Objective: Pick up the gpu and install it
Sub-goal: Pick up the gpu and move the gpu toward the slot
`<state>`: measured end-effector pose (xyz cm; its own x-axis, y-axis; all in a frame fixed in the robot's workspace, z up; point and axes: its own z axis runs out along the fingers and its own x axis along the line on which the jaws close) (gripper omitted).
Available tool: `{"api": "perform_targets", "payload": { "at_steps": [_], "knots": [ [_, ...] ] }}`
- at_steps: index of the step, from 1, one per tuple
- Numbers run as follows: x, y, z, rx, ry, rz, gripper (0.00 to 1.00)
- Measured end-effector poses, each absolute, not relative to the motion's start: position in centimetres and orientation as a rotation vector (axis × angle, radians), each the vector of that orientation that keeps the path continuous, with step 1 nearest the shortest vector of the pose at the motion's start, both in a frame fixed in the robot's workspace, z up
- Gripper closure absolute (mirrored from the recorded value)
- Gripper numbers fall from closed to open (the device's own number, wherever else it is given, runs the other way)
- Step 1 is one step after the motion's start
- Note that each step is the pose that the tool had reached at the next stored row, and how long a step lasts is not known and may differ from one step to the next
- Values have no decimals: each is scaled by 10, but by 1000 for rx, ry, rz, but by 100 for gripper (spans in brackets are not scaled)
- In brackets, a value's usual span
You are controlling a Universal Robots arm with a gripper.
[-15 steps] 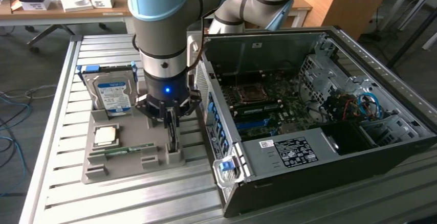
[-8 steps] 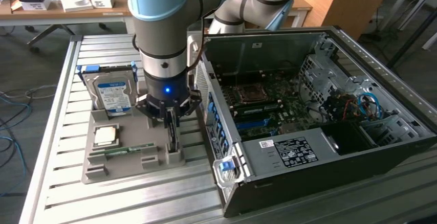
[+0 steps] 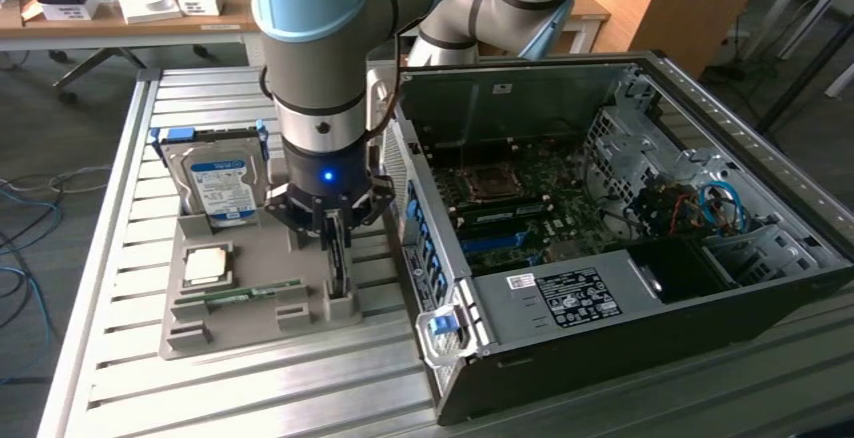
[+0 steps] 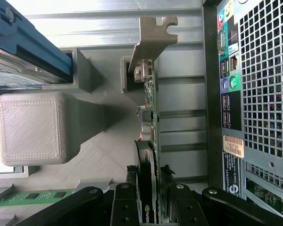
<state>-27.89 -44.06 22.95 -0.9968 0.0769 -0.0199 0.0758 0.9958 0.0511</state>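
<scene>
The gpu (image 3: 336, 266) stands on edge in a slot of the grey holder tray (image 3: 234, 333), just to the exterior view's left of the open computer case (image 3: 601, 258). My gripper (image 3: 332, 230) reaches straight down over it. In the wrist view the gpu (image 4: 149, 117) is a dark card with a green board edge and a metal bracket at its far end. My gripper (image 4: 150, 200) is shut on the card's near end, one black finger (image 4: 125, 200) against each side. The card still sits in its slot.
On the same tray are a silver hard drive (image 3: 220, 183) with a blue-white label, a square processor (image 3: 207, 266) and a green memory stick (image 3: 240, 296). The case's rear port panel (image 4: 254, 94) stands close beside the card. A cluttered desk (image 3: 120, 8) is behind.
</scene>
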Motion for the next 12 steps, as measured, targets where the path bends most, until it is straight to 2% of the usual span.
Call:
{"api": "perform_targets", "payload": {
  "at_steps": [12],
  "knots": [
    [-276,-441,229,123,3157,77,67]
  ]
}}
